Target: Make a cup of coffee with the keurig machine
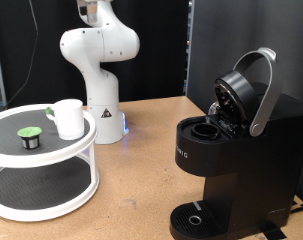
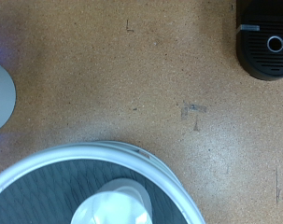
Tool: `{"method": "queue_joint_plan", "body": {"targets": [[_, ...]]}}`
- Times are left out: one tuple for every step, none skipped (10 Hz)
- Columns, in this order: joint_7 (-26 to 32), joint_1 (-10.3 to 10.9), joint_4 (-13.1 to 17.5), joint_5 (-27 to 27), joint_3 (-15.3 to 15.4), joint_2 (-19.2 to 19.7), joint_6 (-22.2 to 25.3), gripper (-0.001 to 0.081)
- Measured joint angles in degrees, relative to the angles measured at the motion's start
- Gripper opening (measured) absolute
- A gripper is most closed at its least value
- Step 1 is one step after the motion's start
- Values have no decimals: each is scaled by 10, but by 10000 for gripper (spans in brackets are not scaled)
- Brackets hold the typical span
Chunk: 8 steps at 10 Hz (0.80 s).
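Brown desk (image 1: 141,150): your cup (image 1: 67,117) sits on the white tiered stand (image 1: 41,195); keurig machine (image 1: 226,160) lid up; gripper unseen, grasp unknowable.

cup (image 1: 67,117): 1 | keurig machine (image 1: 236,160): 1 | pod (image 1: 30,136): 1 | two-tier stand (image 1: 41,185): 1
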State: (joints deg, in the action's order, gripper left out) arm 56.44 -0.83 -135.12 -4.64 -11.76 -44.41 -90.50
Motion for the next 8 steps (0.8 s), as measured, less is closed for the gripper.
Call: {"method": "queue_joint_plan", "body": {"targets": [[20, -2, -1, -16, -17, 1, -1, 808], [39, -7, -1, -35, -34, 5, -3, 808], [58, -11, 0, -53, -50, 9, -4, 808], [73, -14, 1, -65, -67, 13, -12, 808], [82, -15, 2, -67, -78, 18, -19, 808], [82, -15, 2, -67, -76, 18, -18, 808], [82, -15, 1, -67, -77, 18, -19, 808], [82, -15, 1, -67, -80, 19, -25, 808]]}}
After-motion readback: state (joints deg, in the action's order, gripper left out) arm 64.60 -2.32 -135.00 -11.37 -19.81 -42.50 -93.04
